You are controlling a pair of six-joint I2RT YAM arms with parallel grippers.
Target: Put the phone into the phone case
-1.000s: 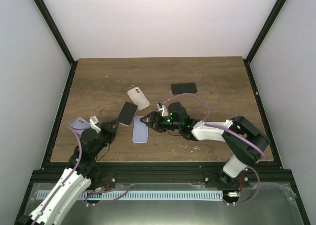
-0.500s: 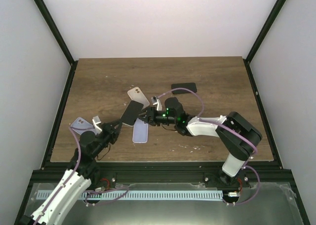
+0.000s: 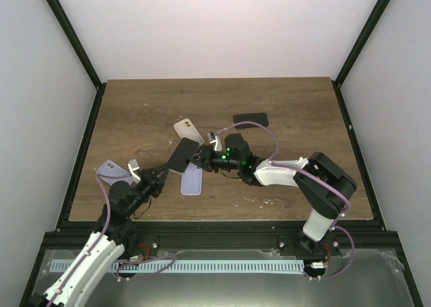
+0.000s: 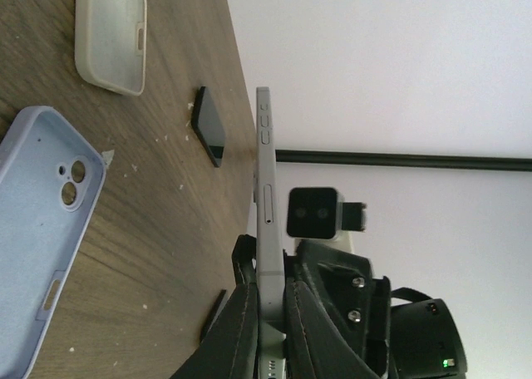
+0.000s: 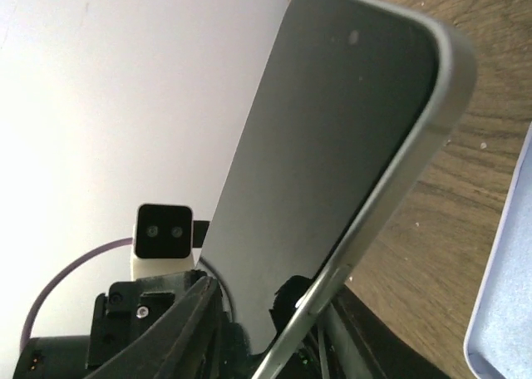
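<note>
Left gripper [image 3: 161, 170] clamped on the lower end of the dark phone [image 3: 178, 155]. The phone is held tilted, off the table [image 3: 289, 98], with its screen facing the right wrist camera. Left wrist view: phone edge-on, side buttons visible, black fingers [image 4: 239, 321] flanking its base. Right gripper [image 3: 197, 160] sits close against the phone's right edge; it is partly open. Lavender phone case [image 3: 191, 181] lies flat on the table, open side up, just below the phone. White case [image 3: 188, 132] lies just beyond the phone. Dark flat item [image 3: 250, 120] lies farther back and to the right, well apart.
</note>
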